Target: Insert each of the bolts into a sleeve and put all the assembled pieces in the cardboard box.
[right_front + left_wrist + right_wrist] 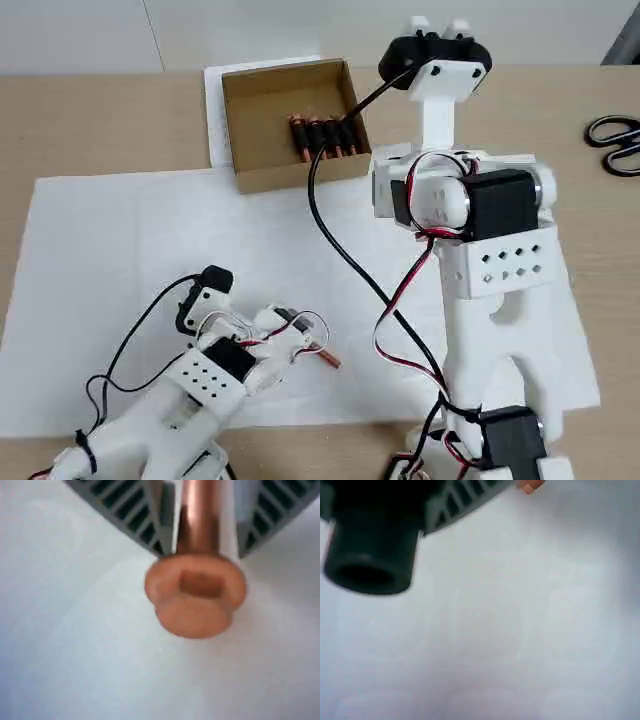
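the left gripper [200,547] is closed on a copper bolt [195,595] – the shank is clamped between the ribbed grey fingers [132,510] and the flanged head sticks out past the fingertips, over the white paper [75,655]. in the high view this gripper [308,344] is seen low at the near left of the sheet, with the bolt [328,357] pointing out to the side, just above the paper [120,250].

the right gripper [395,525] is closed on a black sleeve [370,560]; its open, hollow end is turned toward the camera, and it is held above the white paper [520,630], not touching it.

the cardboard box [262,120] is placed at the far edge of the sheet, partly on the bare table [100,120]. four assembled pieces [325,137] are laid side by side against the box's right wall – copper ends toward the box's near wall. a pair of scissors [615,140] is seen on the table, well apart on the right.
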### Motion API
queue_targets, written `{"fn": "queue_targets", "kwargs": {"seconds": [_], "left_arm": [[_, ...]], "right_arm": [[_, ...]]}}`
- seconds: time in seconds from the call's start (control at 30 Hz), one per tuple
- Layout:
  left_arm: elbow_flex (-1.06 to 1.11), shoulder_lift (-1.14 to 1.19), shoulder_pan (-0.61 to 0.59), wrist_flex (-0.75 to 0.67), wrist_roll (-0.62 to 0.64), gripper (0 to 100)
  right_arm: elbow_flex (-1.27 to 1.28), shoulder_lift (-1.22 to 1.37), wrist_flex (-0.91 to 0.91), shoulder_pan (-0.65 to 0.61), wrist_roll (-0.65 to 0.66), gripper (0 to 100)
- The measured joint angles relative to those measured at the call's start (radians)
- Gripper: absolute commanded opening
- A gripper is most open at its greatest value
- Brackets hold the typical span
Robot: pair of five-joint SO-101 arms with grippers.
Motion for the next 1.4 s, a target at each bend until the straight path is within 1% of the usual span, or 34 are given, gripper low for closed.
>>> {"fn": "queue_targets", "kwargs": {"seconds": [0.13, 0.2, 0.43, 0.5, 0.57, 0.67, 0.73, 0.77, 0.83, 0.87, 0.93, 1.0, 1.07, 1.13, 1.2, 1.27, 1.33, 1.4], "left_arm": [[-0.003, 0.038, -0.014, -0.029, -0.014, 7], [-0.005, 0.052, -0.018, -0.044, -0.026, 0], [-0.044, 0.072, -0.023, -0.038, -0.038, 1], [-0.092, 0.074, -0.012, 0.015, -0.04, 1], [-0.186, 0.068, 0.006, 0.098, -0.041, 1], [-0.359, 0.014, 0.021, 0.269, -0.051, 1], [-0.496, -0.046, 0.014, 0.391, -0.092, 1], [-0.569, -0.072, -0.002, 0.445, -0.127, 1], [-0.706, -0.11, -0.063, 0.506, -0.232, 1], [-0.766, -0.121, -0.1, 0.517, -0.308, 1], [-0.848, -0.123, -0.173, 0.506, -0.502, 1], [-0.868, -0.12, -0.226, 0.442, -0.73, 1], [-0.868, -0.12, -0.232, 0.339, -0.968, 1], [-0.868, -0.117, -0.233, 0.226, -1.131, 1], [-0.868, -0.106, -0.25, 0.147, -1.181, 1], [-0.868, -0.086, -0.253, 0.109, -1.203, 1], [-0.868, -0.058, -0.255, 0.084, -1.203, 1], [-0.868, -0.018, -0.258, 0.048, -1.203, 1]], "right_arm": [[0.0, 0.0, 0.0, 0.0, 0.0, 0.4], [0.0, 0.0, 0.0, 0.0, 0.0, 0.4], [0.0, 0.0, 0.0, 0.0, 0.0, 0.4], [0.0, 0.0, 0.0, 0.0, 0.0, 0.4], [0.006, 0.0, 0.0, 0.0, 0.0, 0.4], [0.049, 0.0, 0.0, 0.0, 0.0, 0.4], [0.083, 0.0, -0.002, 0.003, 0.0, 0.5], [0.104, 0.0, -0.011, 0.003, 0.0, 0.6], [0.164, 0.0, -0.051, 0.012, 0.0, 0.6], [0.203, 0.0, -0.08, 0.021, 0.0, 0.6], [0.282, 0.0, -0.157, 0.051, 0.002, 0.7], [0.367, 0.0, -0.233, 0.061, 0.023, 0.7], [0.445, -0.008, -0.31, 0.052, 0.031, 0.7], [0.54, -0.058, -0.382, 0.025, 0.034, 0.7], [0.641, -0.155, -0.446, -0.028, 0.037, 0.7], [0.76, -0.292, -0.516, -0.089, 0.04, 0.6], [0.898, -0.46, -0.611, -0.11, 0.041, 0.4], [1.063, -0.643, -0.727, -0.106, 0.041, 0.3]]}}
